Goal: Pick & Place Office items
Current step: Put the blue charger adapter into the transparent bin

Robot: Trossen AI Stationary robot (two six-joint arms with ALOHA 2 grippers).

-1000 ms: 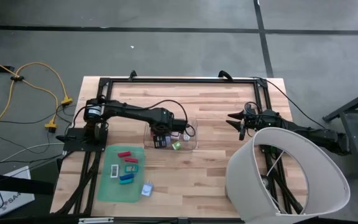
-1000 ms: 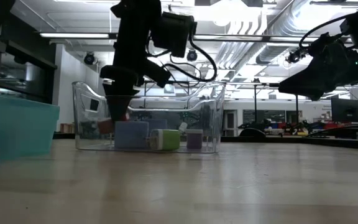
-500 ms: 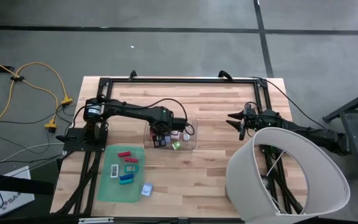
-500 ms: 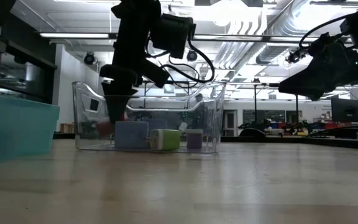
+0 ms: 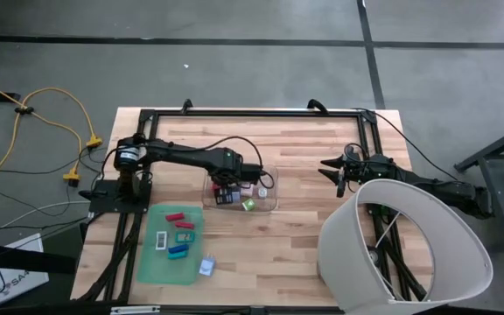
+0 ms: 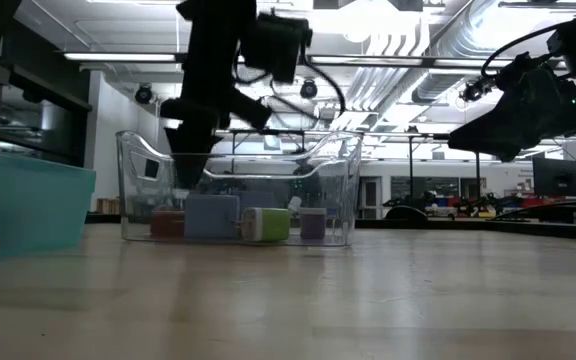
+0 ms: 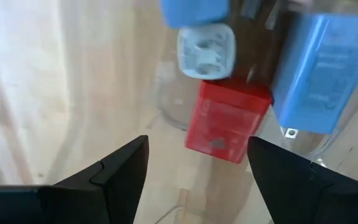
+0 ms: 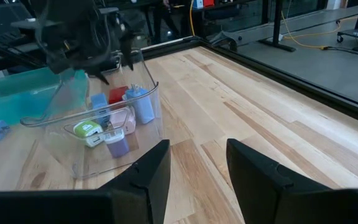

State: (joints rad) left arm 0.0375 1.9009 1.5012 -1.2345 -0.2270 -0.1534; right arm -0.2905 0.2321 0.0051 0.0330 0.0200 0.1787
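Note:
The clear bin (image 5: 241, 188) stands mid-table with several office items on its floor: a red block (image 7: 225, 121), a blue block (image 7: 325, 74), a pale blue-white piece (image 7: 207, 45), and a green piece (image 6: 266, 224). My left gripper (image 5: 226, 184) hovers open inside the bin's left end, over the red block (image 6: 168, 222), touching nothing. More small pieces lie in the green bin (image 5: 151, 262): red (image 5: 176, 216), teal (image 5: 186, 225), white (image 5: 160, 239), blue (image 5: 178, 249). My right gripper (image 5: 335, 172) waits open near the table's right side.
A large white lampshade-like cylinder (image 5: 405, 245) covers the near right corner, over the right arm. A black frame (image 5: 252, 112) runs along the table's far edge. Bare wood lies between the bin and my right gripper (image 8: 197, 168). A pale blue piece (image 5: 206, 266) sits at the green bin's near right edge.
My left gripper has opened wider inside the bin. The red block that sat between its fingers now lies on the bin floor. The right arm has kept still.

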